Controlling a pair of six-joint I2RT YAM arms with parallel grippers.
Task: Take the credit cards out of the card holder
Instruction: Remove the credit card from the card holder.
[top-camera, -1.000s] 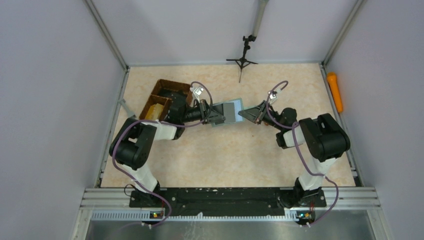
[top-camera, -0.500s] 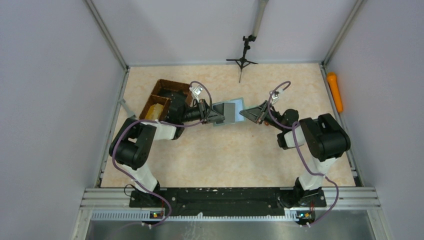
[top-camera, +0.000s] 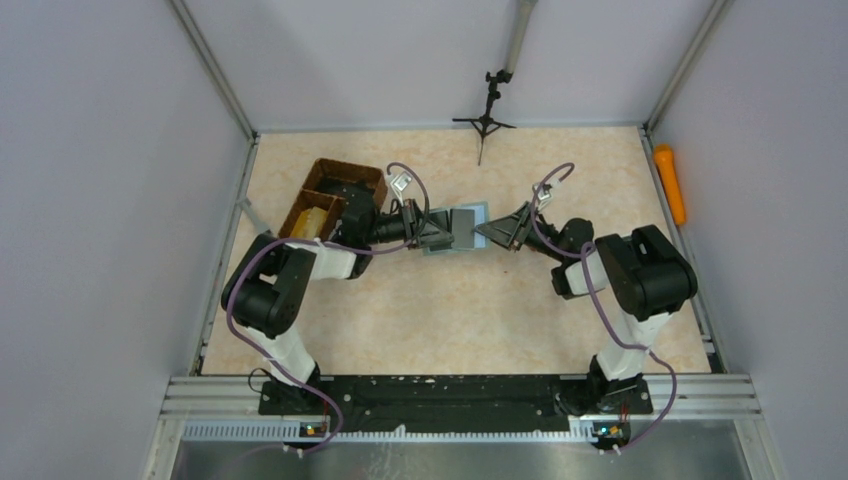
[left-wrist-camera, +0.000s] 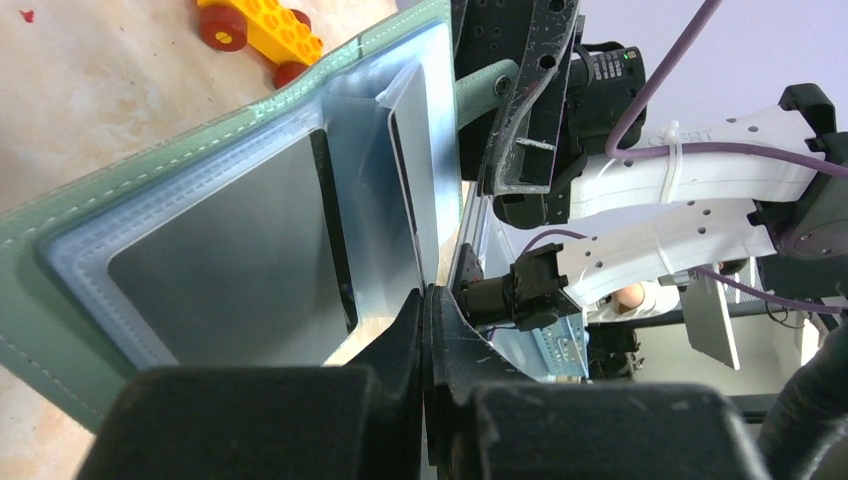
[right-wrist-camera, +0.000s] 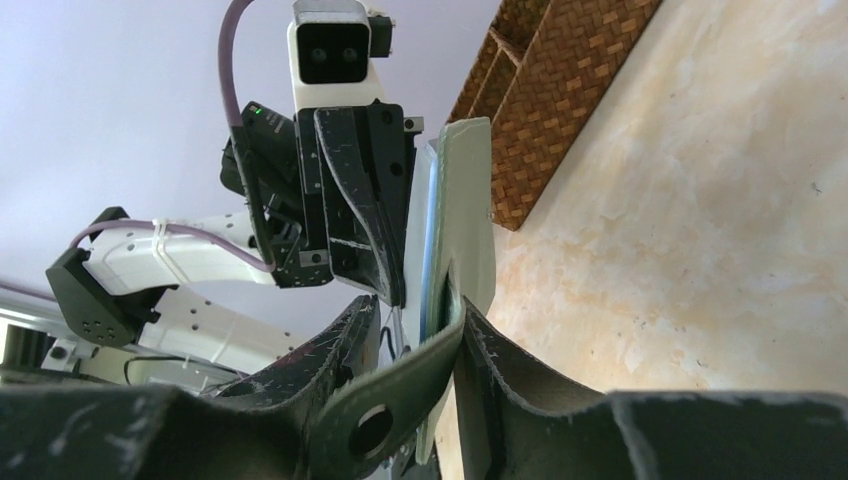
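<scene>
**2 claws close in on the open card holder**

In the last second the 2 claws moved closer to each other. The card holder between them still looks about as broad from above as it did before.

The right claw is closing on the green strap of the holder, so the holder stands right in front of its tips. The left claw is squeezed shut at the thin edge of a clear page inside the holder. I think it nips that page, but it could be a card.

The credit cards are not out yet. 1 dark grey card sits in its pocket just past the left claw's tips. What looks like a 2nd thin card pokes up a bit farther along.

I think the holder is now held open well enough. Pulling a card out looks like the next job.
</scene>
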